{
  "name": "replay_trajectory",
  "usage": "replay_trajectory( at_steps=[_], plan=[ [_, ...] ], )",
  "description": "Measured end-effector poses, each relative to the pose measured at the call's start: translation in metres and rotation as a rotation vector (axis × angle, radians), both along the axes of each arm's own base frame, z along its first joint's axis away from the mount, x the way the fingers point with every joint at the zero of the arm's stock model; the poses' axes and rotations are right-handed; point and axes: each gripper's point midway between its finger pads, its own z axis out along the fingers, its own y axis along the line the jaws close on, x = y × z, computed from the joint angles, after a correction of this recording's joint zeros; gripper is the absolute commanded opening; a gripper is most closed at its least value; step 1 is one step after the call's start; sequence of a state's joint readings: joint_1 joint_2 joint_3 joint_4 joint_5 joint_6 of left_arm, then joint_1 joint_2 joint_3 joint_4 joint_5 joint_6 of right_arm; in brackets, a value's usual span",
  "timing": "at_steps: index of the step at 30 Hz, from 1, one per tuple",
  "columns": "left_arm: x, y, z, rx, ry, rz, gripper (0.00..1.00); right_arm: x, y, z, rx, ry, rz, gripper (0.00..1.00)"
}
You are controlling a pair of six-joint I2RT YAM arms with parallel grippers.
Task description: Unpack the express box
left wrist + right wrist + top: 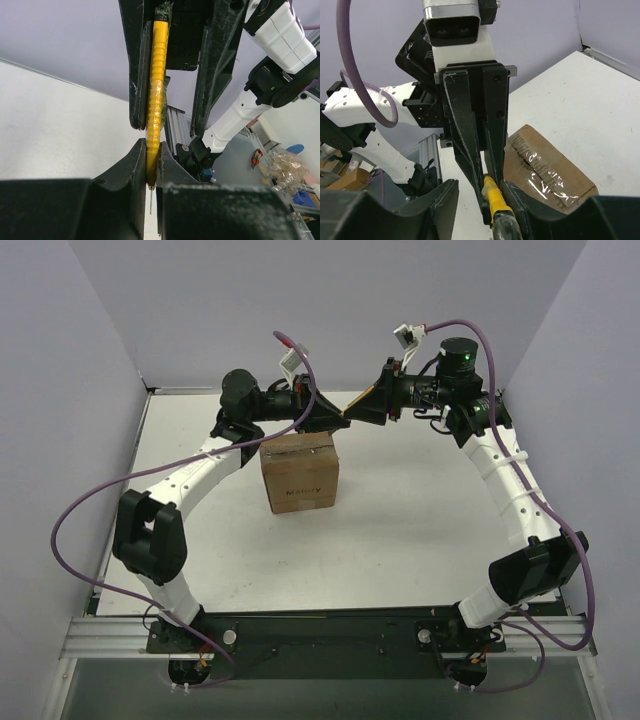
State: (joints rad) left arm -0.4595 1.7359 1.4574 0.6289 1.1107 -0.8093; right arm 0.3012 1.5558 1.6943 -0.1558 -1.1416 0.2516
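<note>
Left pincer (152,150), right pincer (480,185), one knife (158,75), one box (300,472)

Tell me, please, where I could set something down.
Free: the table between the express box and the right arm, and between the box and the base rail. Crowded: by the box's far side, where the left pincer and right pincer meet at the utility knife.

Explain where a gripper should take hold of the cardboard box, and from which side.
Probably from above, closing on two opposite side walls of the box near its top. It stands square on the table with flaps taped flat, so the top offers no lip; the walls are flat and parallel.
</note>
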Motion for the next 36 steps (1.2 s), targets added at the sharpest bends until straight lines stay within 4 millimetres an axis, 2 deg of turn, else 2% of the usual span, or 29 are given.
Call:
replay_trajectory(
  at_steps=[2,3,5,7,8,9,13,15,20,23,25,28,31,33,36],
  plan=[
    [0.000,0.000,0.001,-0.002,-0.007,-0.006,0.00,0.001,0.000,0.000,0.000,-0.002,-0.002,0.21],
    [-0.001,0.000,0.001,-0.002,-0.009,-0.009,0.00,0.001,-0.001,0.000,-0.003,-0.009,-0.003,0.09],
    [-0.003,0.000,0.003,-0.003,-0.020,-0.023,0.00,0.004,-0.003,-0.002,-0.008,-0.016,-0.013,0.01],
    [-0.003,0.000,0.003,-0.001,-0.019,-0.031,0.00,0.005,-0.004,-0.002,-0.009,-0.016,-0.013,0.00],
    [-0.002,-0.001,0.002,0.000,-0.020,-0.030,0.24,0.005,-0.004,-0.003,-0.011,-0.021,-0.014,0.00],
    [-0.001,-0.001,0.001,0.001,-0.021,-0.028,0.35,0.006,-0.004,-0.003,-0.014,-0.017,-0.019,0.00],
    [0.011,-0.004,-0.009,0.022,-0.014,0.031,0.52,0.017,-0.012,-0.008,-0.030,0.004,-0.087,0.00],
    [0.024,-0.003,-0.020,0.054,-0.018,0.086,0.68,0.029,-0.021,-0.010,-0.038,0.020,-0.156,0.00],
    [0.059,0.012,-0.065,0.225,-0.084,0.266,0.77,0.070,-0.072,-0.021,-0.031,0.097,-0.386,0.00],
    [0.067,0.024,-0.091,0.383,-0.234,0.350,0.80,0.091,-0.099,-0.048,-0.018,0.172,-0.523,0.00],
    [0.062,0.028,-0.095,0.463,-0.374,0.385,0.83,0.097,-0.107,-0.074,-0.016,0.253,-0.594,0.00],
    [0.037,0.033,-0.094,0.537,-0.579,0.387,0.83,0.099,-0.105,-0.107,-0.007,0.326,-0.661,0.00],
    [0.021,0.034,-0.086,0.568,-0.723,0.372,0.83,0.089,-0.097,-0.140,-0.014,0.377,-0.717,0.00],
    [0.021,0.037,-0.084,0.586,-0.785,0.372,0.83,0.084,-0.087,-0.146,0.001,0.396,-0.732,0.00],
    [0.023,0.042,-0.094,0.627,-0.837,0.364,0.83,0.081,-0.072,-0.140,0.045,0.375,-0.732,0.00]
  ],
)
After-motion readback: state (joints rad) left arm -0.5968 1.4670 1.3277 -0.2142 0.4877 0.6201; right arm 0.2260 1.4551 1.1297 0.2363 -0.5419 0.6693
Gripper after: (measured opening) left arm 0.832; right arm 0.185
